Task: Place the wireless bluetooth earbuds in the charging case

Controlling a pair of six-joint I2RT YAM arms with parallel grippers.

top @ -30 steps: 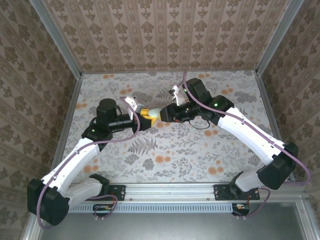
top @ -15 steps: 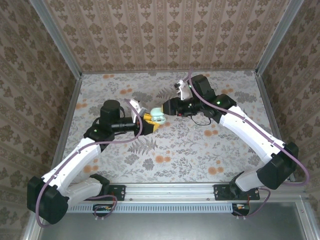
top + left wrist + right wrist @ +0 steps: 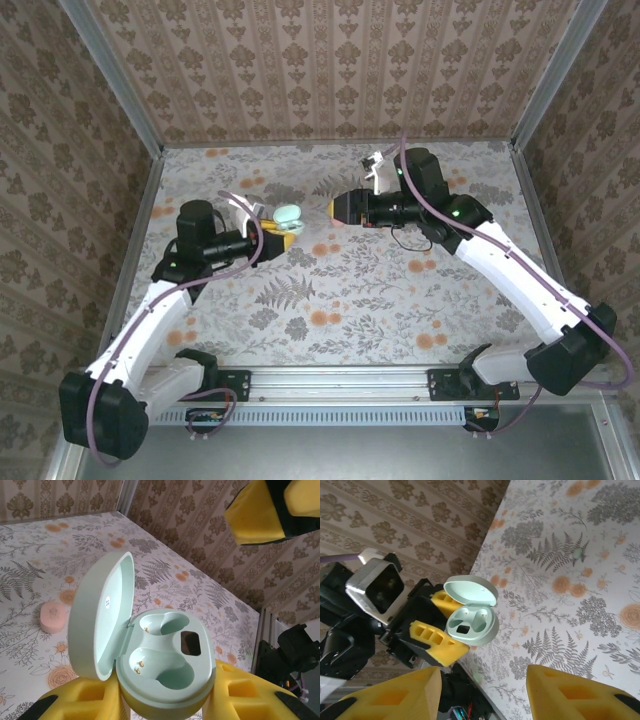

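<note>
The left arm (image 3: 150, 320) runs from its base up the left side of the counter (image 3: 350, 290), then bends at the wrist so that the left pincer (image 3: 280, 232) points right, toward the middle. It is clamped on the one mint case (image 3: 165, 665), its yellow pads (image 3: 80, 700) pressing the base from both sides and holding it above the counter. The case's lid (image 3: 100, 625) stands open on the left, and the two wells (image 3: 167, 672) inside it are empty. The right arm (image 3: 510, 270) climbs from its base at the near right up and to the left, its forearm turned so that the right pincer (image 3: 338, 207) points left at the case, near it but apart. From the right wrist, that pincer's two yellow fingers (image 3: 395, 695) stand wide apart with nothing between them, and the open case sits beyond them in the other pincer. One tiny pale-green earbud (image 3: 577, 555) lies on the counter beside a printed fern, well apart from the case and too small to make out well. One small pink oval piece (image 3: 52, 617) lies on the counter beyond the lid; what it is I cannot tell.
</note>
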